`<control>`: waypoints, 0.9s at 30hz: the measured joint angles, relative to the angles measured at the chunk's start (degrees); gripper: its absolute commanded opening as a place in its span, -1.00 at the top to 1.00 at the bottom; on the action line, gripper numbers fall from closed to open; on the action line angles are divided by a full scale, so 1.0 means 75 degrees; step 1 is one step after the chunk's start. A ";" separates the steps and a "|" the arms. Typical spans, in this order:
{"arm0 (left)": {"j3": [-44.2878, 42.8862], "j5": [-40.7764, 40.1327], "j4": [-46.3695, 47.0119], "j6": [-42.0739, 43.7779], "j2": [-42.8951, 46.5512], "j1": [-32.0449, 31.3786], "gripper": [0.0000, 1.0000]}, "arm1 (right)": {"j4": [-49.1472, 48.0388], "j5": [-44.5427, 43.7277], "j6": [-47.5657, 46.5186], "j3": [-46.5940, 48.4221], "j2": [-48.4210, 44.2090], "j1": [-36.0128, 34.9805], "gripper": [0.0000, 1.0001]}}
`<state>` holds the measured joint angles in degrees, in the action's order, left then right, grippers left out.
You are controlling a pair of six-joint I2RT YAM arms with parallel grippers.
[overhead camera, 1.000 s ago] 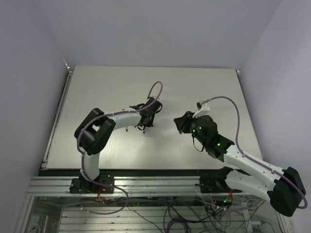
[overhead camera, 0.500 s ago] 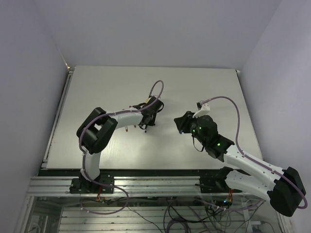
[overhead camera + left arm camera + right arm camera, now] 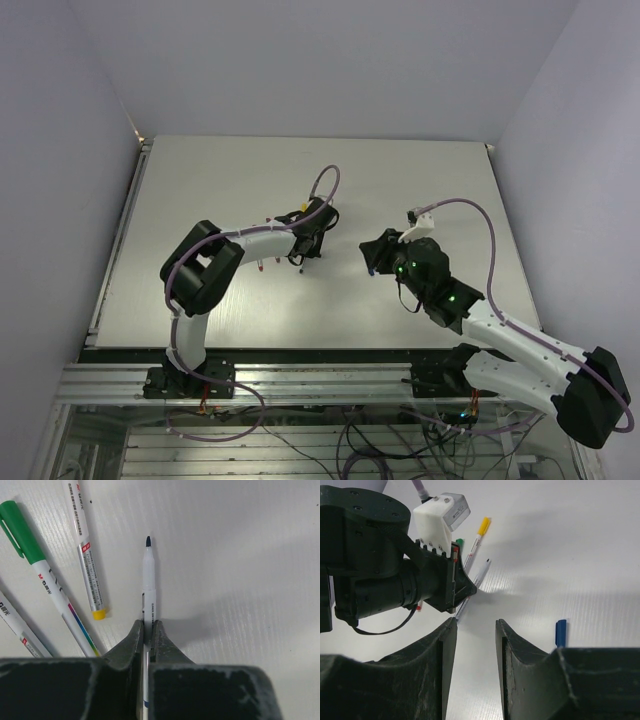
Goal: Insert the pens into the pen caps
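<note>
Your left claw [image 3: 147, 630] pinches a slim white pen [image 3: 149, 575], its blue tip bare, over the ribbed white table [image 3: 240, 555]. The green-capped pen [image 3: 30, 555] and yellow pen [image 3: 87, 555] lie just left, with open board to the right. Your right claw [image 3: 476, 625] gapes, the blue cap [image 3: 561, 631] near its right finger.

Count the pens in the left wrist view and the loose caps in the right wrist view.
Pens: 4. Green-capped pen, yellow-ended pen, blue-tipped pen clamped in the left jaws, pen cut off at the frame edge.
Loose caps: 1. Blue cap.
Total: 5.
</note>
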<state>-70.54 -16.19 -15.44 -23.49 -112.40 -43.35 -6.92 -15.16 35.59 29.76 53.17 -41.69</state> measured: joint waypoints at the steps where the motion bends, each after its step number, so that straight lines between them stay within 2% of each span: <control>1: 0.0000 0.0009 0.0000 0.0032 0.0000 -0.0006 0.86 | 0.0000 -0.0017 -0.0003 0.0000 -0.0012 0.0000 0.28; 10: 0.0554 0.0189 0.0597 0.0245 0.0315 -0.0015 0.86 | 0.1023 -0.0758 0.0210 0.0219 0.0251 0.0000 0.33; 16: 0.1099 0.0944 0.0758 0.0239 0.0848 -0.0047 0.86 | 0.1784 -0.1061 0.0396 0.0350 0.0697 0.0003 0.36; 22: 0.1568 0.1757 0.0420 0.0157 0.1606 -0.0350 0.86 | 0.2224 -0.0915 0.0452 0.0434 0.1443 0.0152 0.39; 27: 0.2095 0.2346 0.0726 0.0044 0.2527 -0.0487 0.86 | 0.2148 -0.0361 0.0306 0.0460 0.2046 0.0708 0.49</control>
<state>-54.83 1.41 -10.00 -23.16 -93.45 -47.00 9.19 -17.87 37.89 33.21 68.51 -36.38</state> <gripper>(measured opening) 0.099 0.271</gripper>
